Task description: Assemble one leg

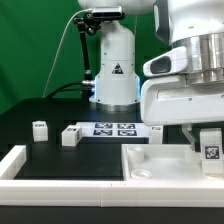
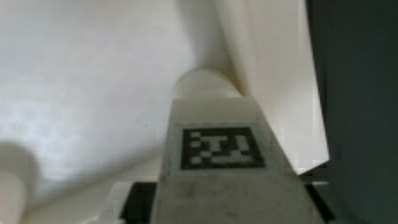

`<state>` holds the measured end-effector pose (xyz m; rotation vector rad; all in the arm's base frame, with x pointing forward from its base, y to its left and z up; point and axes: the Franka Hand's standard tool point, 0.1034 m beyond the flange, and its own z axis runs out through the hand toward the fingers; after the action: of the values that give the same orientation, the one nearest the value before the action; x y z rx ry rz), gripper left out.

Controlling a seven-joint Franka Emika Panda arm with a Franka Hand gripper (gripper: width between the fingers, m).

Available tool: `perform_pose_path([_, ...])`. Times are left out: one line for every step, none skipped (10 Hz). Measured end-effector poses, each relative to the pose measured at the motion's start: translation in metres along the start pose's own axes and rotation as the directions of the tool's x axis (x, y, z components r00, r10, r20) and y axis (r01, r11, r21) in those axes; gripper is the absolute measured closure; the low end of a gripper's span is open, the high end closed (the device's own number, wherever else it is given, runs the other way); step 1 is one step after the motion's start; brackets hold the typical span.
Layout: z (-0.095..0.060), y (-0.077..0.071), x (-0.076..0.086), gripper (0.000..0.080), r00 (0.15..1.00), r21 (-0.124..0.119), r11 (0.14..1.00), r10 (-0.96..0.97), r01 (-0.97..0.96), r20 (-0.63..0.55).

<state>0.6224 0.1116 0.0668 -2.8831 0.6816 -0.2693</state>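
My gripper point(image 1: 207, 138) is shut on the leg point(image 1: 210, 152), a small white block with a black-and-white tag on the face toward the camera. I hold it upright at the exterior view's right, over the near right corner of the large white panel point(image 1: 150, 165). In the wrist view the leg point(image 2: 222, 140) fills the middle with its tag facing the camera. The gripper point(image 2: 231, 205) clamps it from both sides with dark pads. The leg's far end sits at the panel's corner point(image 2: 107, 80); I cannot tell whether they touch.
Two more small white blocks point(image 1: 40, 129) point(image 1: 69, 135) stand on the black table at the exterior view's left. The marker board point(image 1: 115, 128) lies in front of the robot base. A white rail point(image 1: 14, 162) runs along the front left.
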Motion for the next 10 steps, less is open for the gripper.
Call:
perform_pose_path([0.0004,0.0001,-0.0003,0.0509,0.996,0.014,0.996,0.083,-0.083,-0.023])
perform_pose_path([0.0009,-0.0002,-0.0017,0.0509,0.974,0.024,0.974,0.226,-0.226,-0.025])
perform_pose_path([0.0011,0.0004,-0.0029,0.0509,0.925,0.040,0.925,0.379,-0.377,-0.043])
perform_pose_path([0.0009,0.0014,-0.0034,0.0508,0.833,0.045,0.834,0.551,-0.549,-0.047])
perform_pose_path([0.0006,0.0019,-0.0034,0.0508,0.792,0.047,0.793,0.609,-0.607,-0.051])
perform_pose_path([0.0001,0.0028,-0.0028,0.0508,0.735,0.049,0.736,0.677,-0.675,-0.042])
perform_pose_path([0.0000,0.0030,-0.0028,0.0508,0.724,0.048,0.725,0.688,-0.687,-0.038])
perform_pose_path([0.0003,0.0024,-0.0039,0.0508,0.674,0.053,0.675,0.738,-0.736,-0.029])
perform_pose_path([0.0006,0.0023,-0.0042,0.0508,0.696,0.052,0.696,0.718,-0.716,-0.030])
perform_pose_path([0.0006,0.0029,-0.0037,0.0326,0.730,0.050,0.731,0.682,-0.681,-0.033])
